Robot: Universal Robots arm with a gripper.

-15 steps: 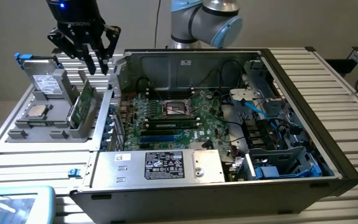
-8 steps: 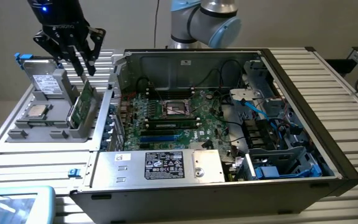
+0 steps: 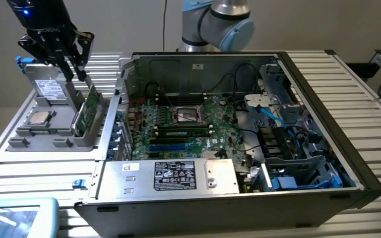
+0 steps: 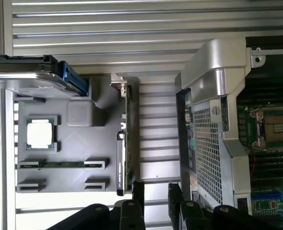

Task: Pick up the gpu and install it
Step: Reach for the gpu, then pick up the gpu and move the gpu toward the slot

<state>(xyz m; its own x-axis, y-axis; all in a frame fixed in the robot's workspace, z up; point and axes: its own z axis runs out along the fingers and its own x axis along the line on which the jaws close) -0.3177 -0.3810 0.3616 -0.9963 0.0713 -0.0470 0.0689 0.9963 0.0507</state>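
Observation:
The gpu [image 3: 87,106] is a thin green card standing on its long edge in a slot of the grey parts holder [image 3: 45,134], at the exterior view's left beside the open computer case [image 3: 243,198]. My gripper [image 3: 76,76] hangs just above the card's far end, fingers pointing down. In the wrist view the gpu [image 4: 122,143] appears edge-on, with its silver bracket at one end. My gripper [image 4: 156,196] is open, with nothing between the black fingers [image 4: 138,194]. The card's edge lies just outside the gap, beside one finger.
The holder [image 4: 79,139] also carries a square silver processor chip [image 4: 40,132], a narrow memory stick [image 4: 60,164] and a drive [image 4: 26,72] with a blue tab. Inside the case lie the motherboard [image 3: 177,124], blue slots [image 3: 170,148] and cables [image 3: 270,116]. A tablet [image 3: 12,218] sits at the table corner.

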